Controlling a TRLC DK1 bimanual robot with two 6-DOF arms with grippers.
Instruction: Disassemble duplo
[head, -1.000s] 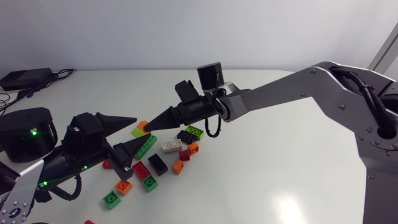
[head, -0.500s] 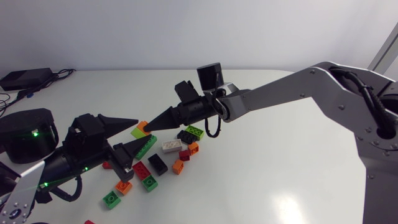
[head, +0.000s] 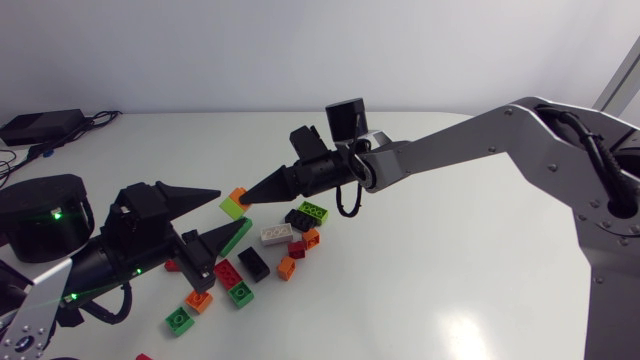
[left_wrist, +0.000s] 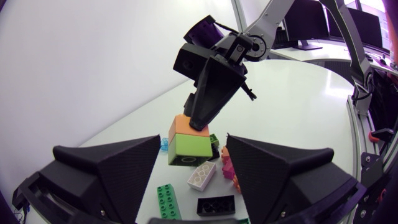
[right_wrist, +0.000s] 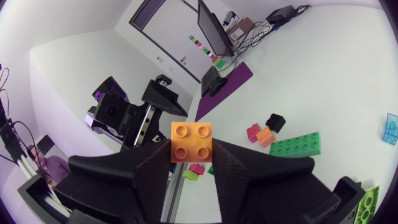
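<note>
- The right arm (head: 470, 140) enters from the right side and stretches almost level over the counter (head: 450, 290), reaching past the middle. The right fingers (head: 268, 186) taper to a point that ends just beyond the white brick (head: 275, 235), on the left arm's side of it.
- The right fingers are pinching the orange brick (right_wrist: 191, 142) from two sides.
- The orange brick sits on top of a lime brick (left_wrist: 189, 151). This two-piece stack is near the white brick, on the left arm's side.
- The left arm (head: 90, 262) lies low over the counter. Its left fingers (head: 185, 197) are spread wide and point toward the white brick. The stack stands ahead of the gap between them and touches neither finger.
- Left wrist view only:
  - The lime brick shows below the orange one, with the right fingers coming down onto the stack from above.
  - The white brick lies just in front of the stack.
  - A long green brick (left_wrist: 168, 202) and a black brick (left_wrist: 216, 204) lie closer to the left fingers than the white brick does.
- Right wrist view only: the four studs of the orange brick face the camera, and the lime brick is hidden behind it.
- Head view only:
  - Both arms are visible only in part.
  - A red brick (head: 226, 272) and a small green brick (head: 179, 319) lie well apart from the white brick, on the left arm's side.
- It cannot be told whether the stack rests on the counter.
</note>
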